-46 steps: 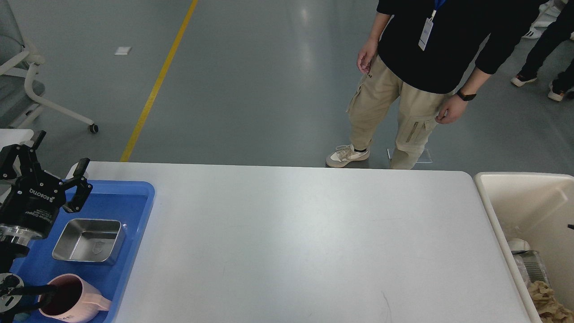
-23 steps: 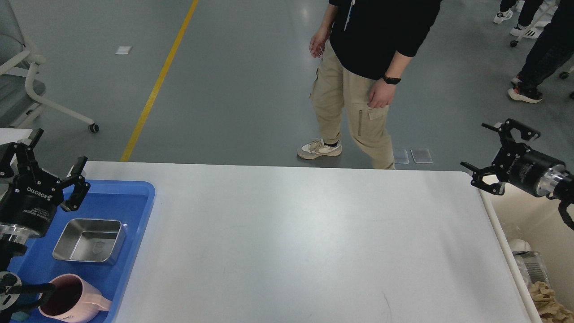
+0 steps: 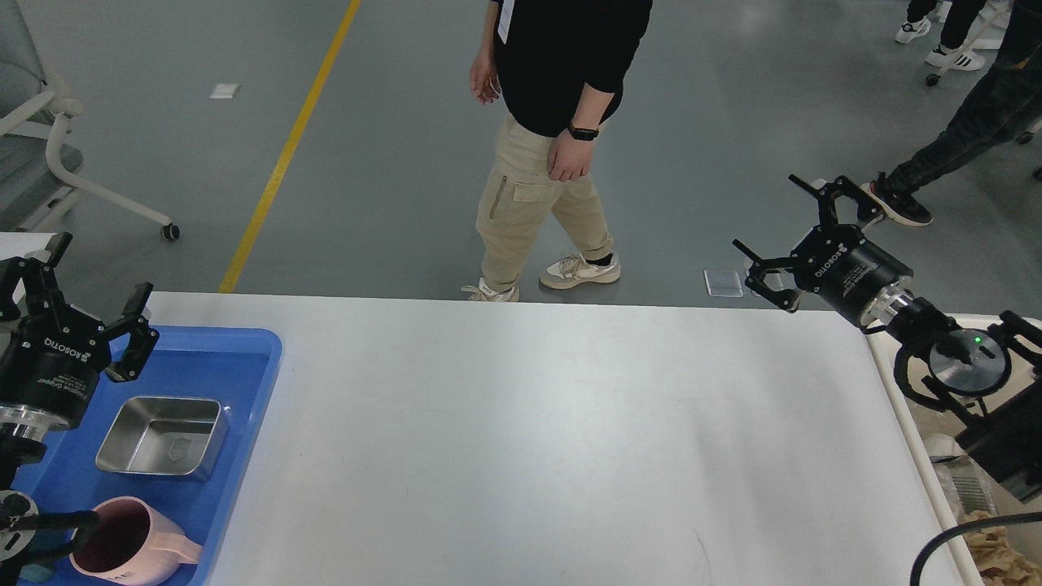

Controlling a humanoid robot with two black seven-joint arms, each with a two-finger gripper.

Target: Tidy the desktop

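Grey factory floor behind large smooth white rectangular desktop (image 3: 553,439), bare between both sets of fingers. Left gripper (image 3: 77,305) splayed, holding nothing, above blue plastic tray (image 3: 244,358); steel square dish (image 3: 161,435), pink mug (image 3: 130,541) below fingers. Right gripper (image 3: 785,236) splayed, holding nothing, beyond desktop's far corner. Likely wrap-up: retract arms high, clear of tray rim.

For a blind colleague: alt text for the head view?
A white desktop lies between two open grippers, left gripper and right gripper. A blue tray at left holds a steel pan and pink mug.
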